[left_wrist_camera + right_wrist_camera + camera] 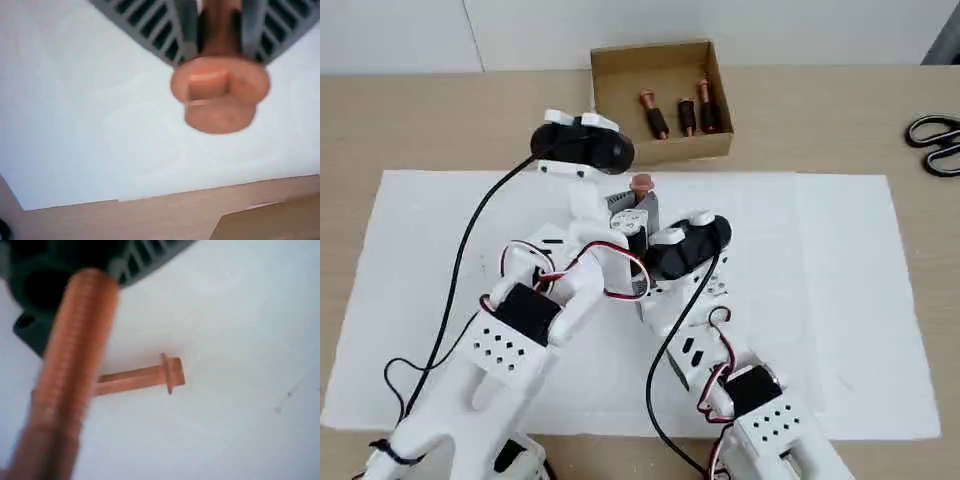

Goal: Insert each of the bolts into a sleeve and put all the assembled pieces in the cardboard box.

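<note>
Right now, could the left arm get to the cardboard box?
Probably yes. The left tool, shut on a bolt, sits just short of the cardboard box. The box is open on top, and nothing stands between them.

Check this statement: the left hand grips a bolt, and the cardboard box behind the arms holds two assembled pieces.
Wrong count. The high view shows the cardboard box holding three assembled pieces, not two. The rest stands: the left hand grips a bolt.
</note>
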Action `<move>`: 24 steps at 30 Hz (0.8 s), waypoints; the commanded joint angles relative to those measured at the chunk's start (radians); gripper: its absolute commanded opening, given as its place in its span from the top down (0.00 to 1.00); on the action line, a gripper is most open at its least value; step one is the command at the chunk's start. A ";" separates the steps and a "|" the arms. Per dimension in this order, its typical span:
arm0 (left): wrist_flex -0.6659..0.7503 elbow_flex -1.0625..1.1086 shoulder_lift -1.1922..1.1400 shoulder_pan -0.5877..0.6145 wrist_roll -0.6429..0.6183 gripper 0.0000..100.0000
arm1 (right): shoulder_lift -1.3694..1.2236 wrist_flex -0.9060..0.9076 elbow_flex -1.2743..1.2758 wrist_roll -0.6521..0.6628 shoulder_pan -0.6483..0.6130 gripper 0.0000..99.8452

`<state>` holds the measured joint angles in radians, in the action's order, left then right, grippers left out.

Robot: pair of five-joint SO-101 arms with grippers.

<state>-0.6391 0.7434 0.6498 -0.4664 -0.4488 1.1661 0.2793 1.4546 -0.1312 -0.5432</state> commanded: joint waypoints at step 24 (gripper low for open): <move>0.256 0.148 0.037 -0.011 0.089 1.00 | 0.018 -0.019 -0.008 -0.011 0.018 1.00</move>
<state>-0.3982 0.8968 0.6529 -0.4757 -0.3905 1.1676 0.2793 1.4546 -0.1312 -0.5370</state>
